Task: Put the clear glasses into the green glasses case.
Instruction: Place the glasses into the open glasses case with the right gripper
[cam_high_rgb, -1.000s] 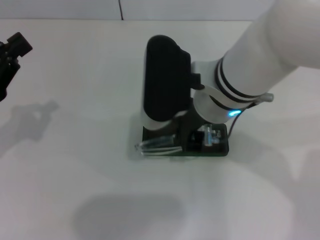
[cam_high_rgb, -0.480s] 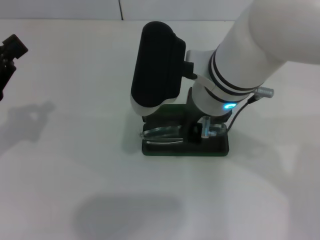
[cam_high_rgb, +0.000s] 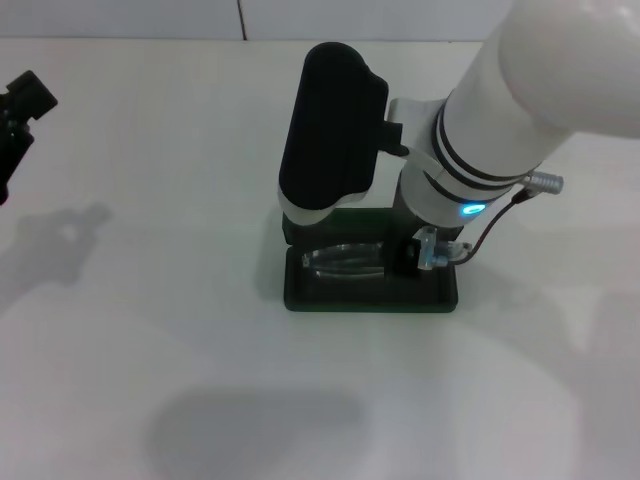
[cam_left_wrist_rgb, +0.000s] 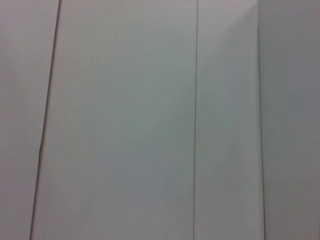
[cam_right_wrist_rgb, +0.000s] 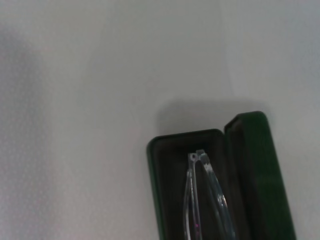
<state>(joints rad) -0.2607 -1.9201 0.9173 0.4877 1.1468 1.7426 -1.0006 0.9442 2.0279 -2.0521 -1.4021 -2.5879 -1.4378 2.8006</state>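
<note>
Now: 1 clear glasses (cam_high_rgb: 345, 262) held over 1 open green glasses case (cam_high_rgb: 370, 297); right gripper (cam_high_rgb: 405, 258) over case, holding glasses; left gripper (cam_high_rgb: 20, 110) parked.

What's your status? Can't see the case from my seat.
Right gripper down over the green case, lid open. Clear glasses in the gripper, over the case. Left gripper parked far left. Nothing in the way.

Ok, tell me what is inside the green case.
The clear glasses are still in the right hand, folded, over the tray of the open green glasses case. The right hand and its arm cover the tray's other end and part of the lid.
</note>
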